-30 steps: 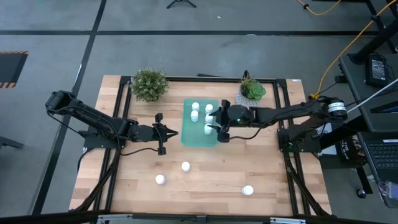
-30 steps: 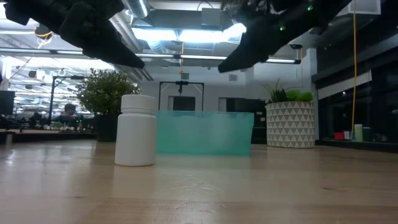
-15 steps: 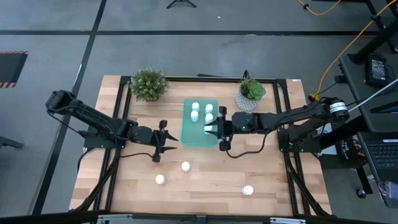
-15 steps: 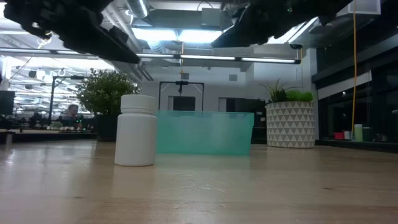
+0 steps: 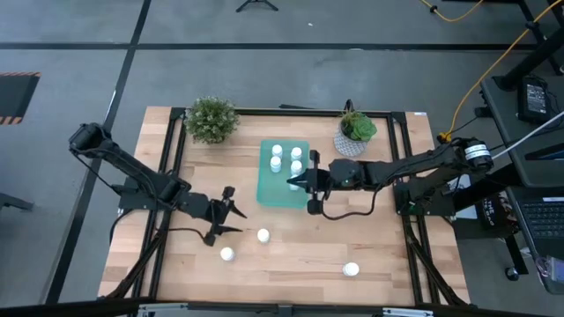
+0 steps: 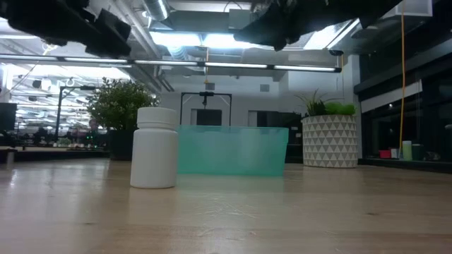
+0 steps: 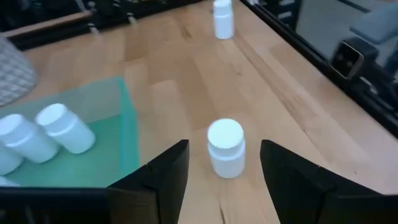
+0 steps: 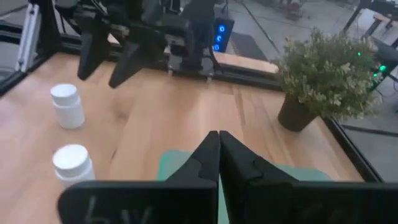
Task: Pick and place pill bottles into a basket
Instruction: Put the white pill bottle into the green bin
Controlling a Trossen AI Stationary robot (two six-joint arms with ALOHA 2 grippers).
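Your left gripper (image 5: 231, 216) hovers over the table with its fingers (image 7: 168, 171) spread wide and nothing between them — a standing pill bottle (image 7: 225, 147) sits just ahead of the gap, on the bare wood. Beside that bottle lies the basket (image 5: 268, 187), teal and shallow, with five more bottles (image 5: 277, 151) inside. Farther out, two loose bottles (image 5: 227, 254) stand well apart on the near table. Your right gripper (image 5: 307, 186) hangs over the basket's right edge — fingers (image 8: 214, 155) pressed together, carrying nothing. Two potted plants (image 5: 211, 118) stand beyond the basket.
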